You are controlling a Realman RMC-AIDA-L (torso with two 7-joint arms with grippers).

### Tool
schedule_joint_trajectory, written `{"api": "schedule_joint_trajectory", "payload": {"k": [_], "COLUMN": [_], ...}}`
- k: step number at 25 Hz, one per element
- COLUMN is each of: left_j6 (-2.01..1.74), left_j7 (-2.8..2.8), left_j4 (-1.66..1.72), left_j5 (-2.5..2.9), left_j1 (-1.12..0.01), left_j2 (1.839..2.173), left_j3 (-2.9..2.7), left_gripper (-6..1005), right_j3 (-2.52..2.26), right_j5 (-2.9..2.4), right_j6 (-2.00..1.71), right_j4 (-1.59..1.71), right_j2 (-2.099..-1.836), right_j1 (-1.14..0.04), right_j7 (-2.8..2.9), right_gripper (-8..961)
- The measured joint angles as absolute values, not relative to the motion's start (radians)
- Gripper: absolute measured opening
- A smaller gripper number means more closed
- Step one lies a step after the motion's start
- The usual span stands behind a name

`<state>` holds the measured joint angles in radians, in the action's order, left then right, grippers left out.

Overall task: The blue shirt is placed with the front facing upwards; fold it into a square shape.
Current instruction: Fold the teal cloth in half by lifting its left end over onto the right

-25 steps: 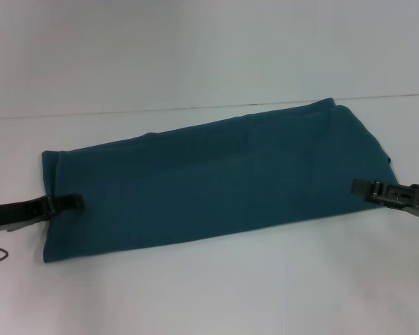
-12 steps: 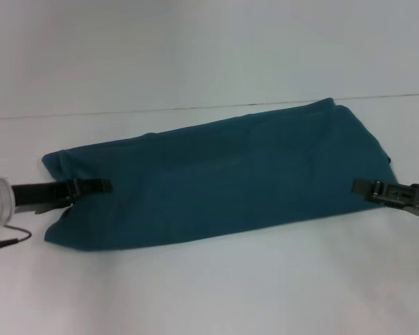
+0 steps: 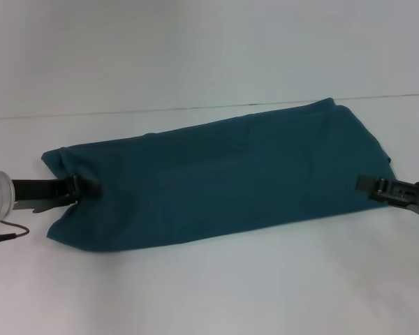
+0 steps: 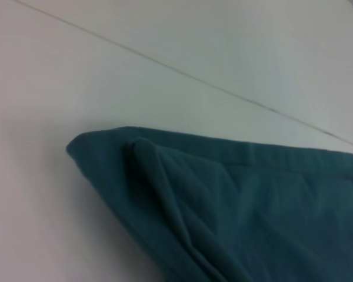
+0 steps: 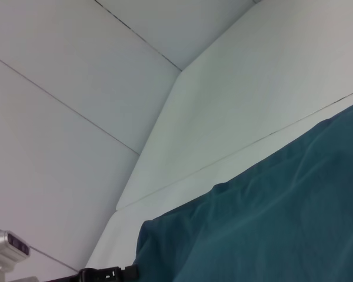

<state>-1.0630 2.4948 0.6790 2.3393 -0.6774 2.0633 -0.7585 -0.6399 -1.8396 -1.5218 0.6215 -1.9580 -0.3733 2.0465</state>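
The blue shirt point(image 3: 216, 178) lies on the desk point(image 3: 209, 293) as a long folded band stretched between the arms. The left gripper point(image 3: 87, 186) seems pinched on its end, probably to carry it across; the right gripper point(image 3: 366, 185) hovers over the opposite end, open.

You cannot see any print, collar or label on the blue shirt point(image 3: 223, 178); it lies as a long folded band. The left gripper point(image 3: 91, 185) tips sink into the cloth, so their spread is unclear. The right gripper point(image 3: 363, 184) arm runs off the frame's edge.
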Motion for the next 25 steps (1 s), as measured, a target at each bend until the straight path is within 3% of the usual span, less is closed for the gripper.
{"api": "schedule_joint_trajectory", "payload": {"k": [7, 12, 25], "left_j6": [-1.066, -1.095, -1.008], "left_j7": [2.492, 2.454, 2.508], "left_j4": [0.692, 0.712, 0.714], "left_j5": [2.343, 2.33, 2.482], "left_j1": [-0.673, -0.67, -0.657], "left_j2": [2.067, 2.068, 2.033], "left_j3": [-0.76, -0.751, -0.634], "left_gripper": [214, 98, 97], "right_j3": [-0.636, -0.632, -0.621], "right_j5": [-1.84, -1.84, -1.836], "right_j6": [-1.523, -1.523, -1.523], "right_j4": [0.621, 0.617, 0.607], "right_j2": [-1.957, -1.957, -1.954], "right_j1": [-0.371, -0.371, -0.371], "right_j7": [2.046, 2.046, 2.057], "right_gripper": [890, 889, 887]}}
